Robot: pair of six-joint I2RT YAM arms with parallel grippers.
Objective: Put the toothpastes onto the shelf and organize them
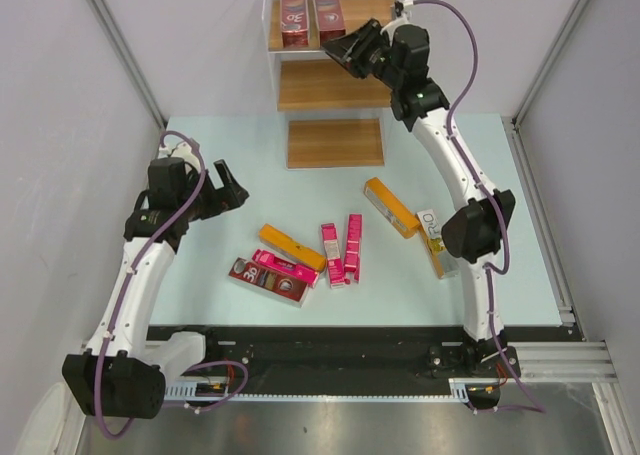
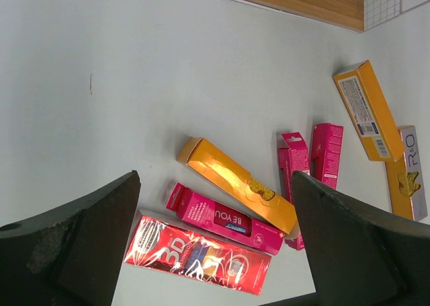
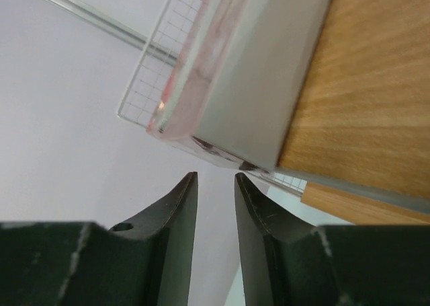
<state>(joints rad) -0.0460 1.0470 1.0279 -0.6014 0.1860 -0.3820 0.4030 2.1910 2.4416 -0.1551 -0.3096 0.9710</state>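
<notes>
The shelf stands at the back, and two dark red "3D" cartons lie side by side on its top tier. My right gripper hovers at that tier's front edge beside the right-hand carton. In the right wrist view the right gripper is narrowly open and empty, just below a carton's end on the wood. My left gripper hangs wide open over the table. Below the left gripper lie a red "3D" carton, a pink one and an orange one.
More cartons lie to the right: two pink ones, an orange one, and an orange-and-white one partly under the right arm. The two lower shelf boards hold nothing. Walls close in both sides.
</notes>
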